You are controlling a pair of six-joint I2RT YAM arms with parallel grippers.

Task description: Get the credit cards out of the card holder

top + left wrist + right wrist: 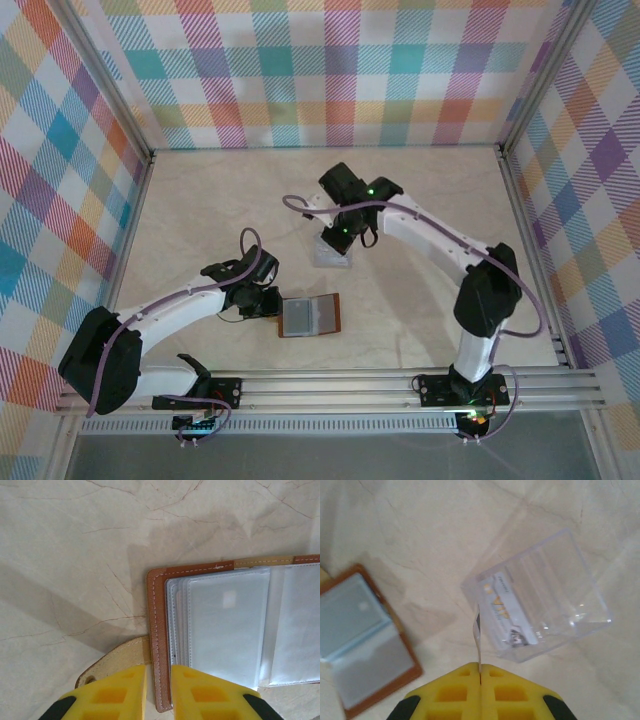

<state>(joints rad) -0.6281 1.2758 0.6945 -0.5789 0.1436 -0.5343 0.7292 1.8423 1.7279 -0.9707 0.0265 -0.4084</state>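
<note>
1. Right gripper (480,672) fully closed on a card (477,630) held on edge, at near rim of clear box (570,580); box lies ahead and right, second card (512,617) flat inside
2. Left gripper (158,680) nearly closed, just above left edge of card holder (157,620), which lies open, long axis sideways
3. Pale marbled table (200,200), room round box, plaid walls (320,70) well apart
</note>
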